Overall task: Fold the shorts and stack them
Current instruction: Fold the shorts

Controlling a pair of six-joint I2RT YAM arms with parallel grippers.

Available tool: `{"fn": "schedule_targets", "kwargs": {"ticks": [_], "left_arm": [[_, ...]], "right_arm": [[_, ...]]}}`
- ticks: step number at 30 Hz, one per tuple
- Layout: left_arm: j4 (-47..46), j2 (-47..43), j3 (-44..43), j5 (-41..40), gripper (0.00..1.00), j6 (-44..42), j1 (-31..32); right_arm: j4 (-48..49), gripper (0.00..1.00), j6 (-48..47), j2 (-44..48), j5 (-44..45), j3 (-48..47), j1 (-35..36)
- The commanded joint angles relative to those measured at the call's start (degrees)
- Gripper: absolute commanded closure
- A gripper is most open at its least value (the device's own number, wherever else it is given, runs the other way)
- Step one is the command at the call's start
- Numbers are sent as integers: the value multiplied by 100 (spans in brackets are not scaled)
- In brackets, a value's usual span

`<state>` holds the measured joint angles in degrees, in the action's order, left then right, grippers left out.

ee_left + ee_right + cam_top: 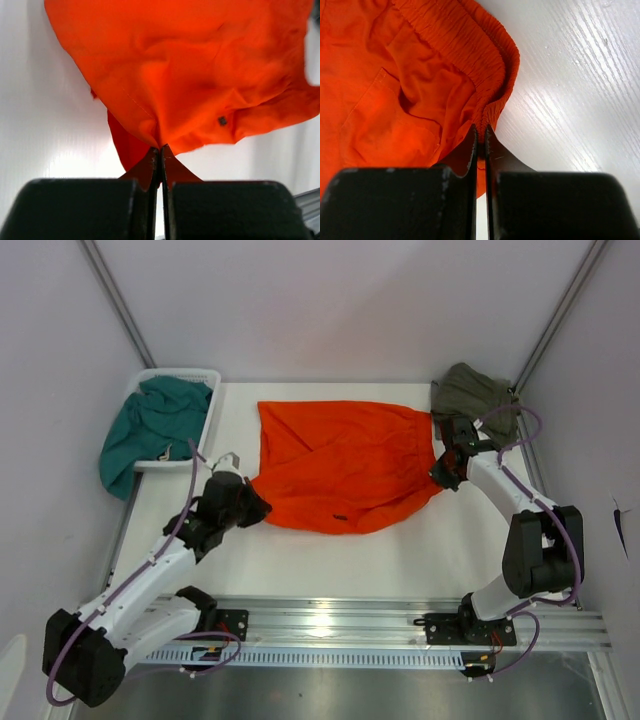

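Note:
The bright orange shorts (340,465) lie spread on the white table (330,560), partly folded, with a small dark hem tag (340,518) near the front edge. My left gripper (258,506) is shut on the shorts' left hem corner (159,141). My right gripper (440,472) is shut on the gathered elastic waistband (487,112) at the shorts' right end. The tag also shows in the left wrist view (222,120). A back pocket seam shows in the right wrist view (375,115). No drawstring shows.
A white basket (205,415) at the back left holds a teal garment (150,430) that hangs over its edge. An olive-green garment (475,398) lies bunched at the back right corner. Grey walls close both sides. A metal rail (330,625) runs along the front.

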<state>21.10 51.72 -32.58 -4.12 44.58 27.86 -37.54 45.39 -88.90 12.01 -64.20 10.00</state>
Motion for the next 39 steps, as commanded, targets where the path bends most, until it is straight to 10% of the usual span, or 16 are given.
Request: {"fn": "schedule_targets", "kwargs": {"ticks": [1,14,39], "left_arm": [[526,135,-846,208,100,-282,-359],[359,1110,-2620,1344,100,-617,-2020],[-194,3871,-5285,1809,100,-2,-2768]], "right_arm": [[-359,100,155,338,214,-347,2],[-949,100,427,-171,206,-2069,-24],[-88,100,884,-2254,-146,-3942,-376]]}}
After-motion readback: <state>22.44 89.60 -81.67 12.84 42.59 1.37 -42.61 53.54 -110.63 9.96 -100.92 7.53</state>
